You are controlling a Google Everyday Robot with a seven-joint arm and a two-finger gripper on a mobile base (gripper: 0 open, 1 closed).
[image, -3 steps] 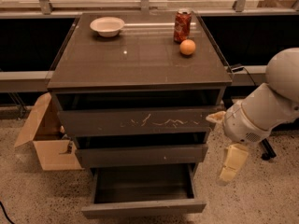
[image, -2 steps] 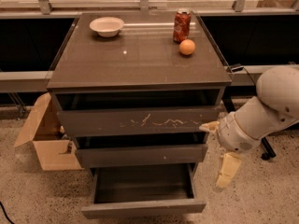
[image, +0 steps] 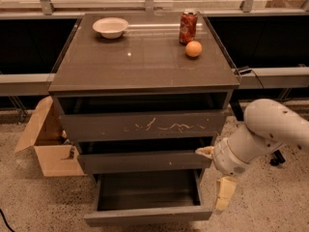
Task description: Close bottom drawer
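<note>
Bottom drawer (image: 147, 215): pulled well out at the cabinet's (image: 145, 129) 6 o'clock, slim front panel nearest the camera.
Gripper (image: 216, 174): at the drawer's 3 o'clock, just beside its right front corner, holding nothing.
Fingers (image: 225, 193): spread wide, one pointing to 9 o'clock, the other hanging to 6 o'clock.
Tabletop (image: 145, 64): bowl (image: 110, 27) at 11 o'clock; can (image: 188, 26) and orange (image: 193, 49) at 1 o'clock.

Arm (image: 277, 124): single, white, rounded casing; enters from the right edge and slopes down to the left.
Wrist (image: 232, 157): white, cylindrical, low on the near right.
Gripper (image: 212, 180): at the arm's left end; two cream fingers (image: 225, 193) spread wide apart, one pointing left, the other hanging downward.
</note>
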